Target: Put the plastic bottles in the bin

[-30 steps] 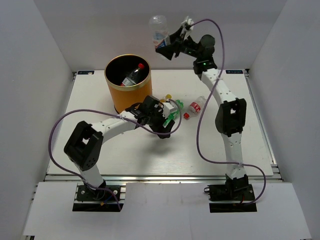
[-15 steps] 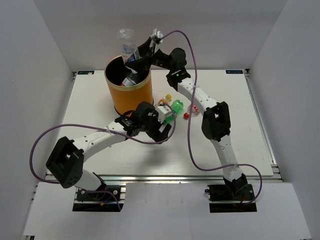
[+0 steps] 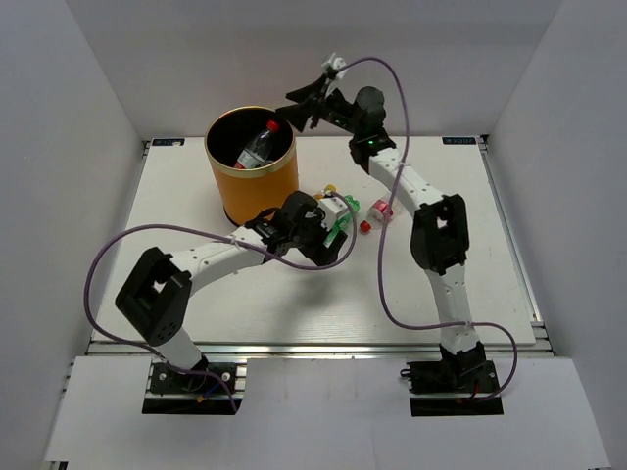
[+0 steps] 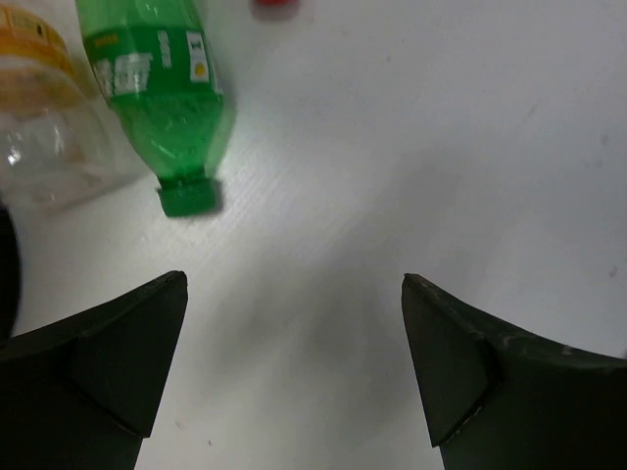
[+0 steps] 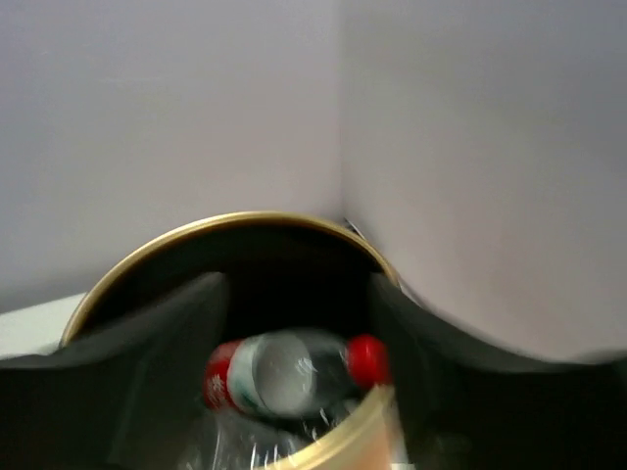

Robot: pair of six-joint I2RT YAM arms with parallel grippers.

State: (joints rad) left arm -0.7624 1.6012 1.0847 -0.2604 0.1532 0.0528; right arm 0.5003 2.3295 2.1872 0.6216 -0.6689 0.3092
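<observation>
The orange-yellow bin stands at the back left; its rim fills the right wrist view. A clear bottle with red label and red cap lies inside it. My right gripper hovers over the bin's right rim, open and empty. My left gripper is open and empty just above the table. A green bottle lies just ahead of it, cap toward the left finger. A clear yellow-labelled bottle lies beside the green one.
Right of the bin lie a yellow-capped bottle, the green bottle and a red-labelled clear bottle with a red cap. The white table is walled on three sides. Purple cables loop over both arms.
My right gripper carried a clear bottle from high at the back to over the bin and no longer holds it. My left arm shifted slightly near the green bottle.
</observation>
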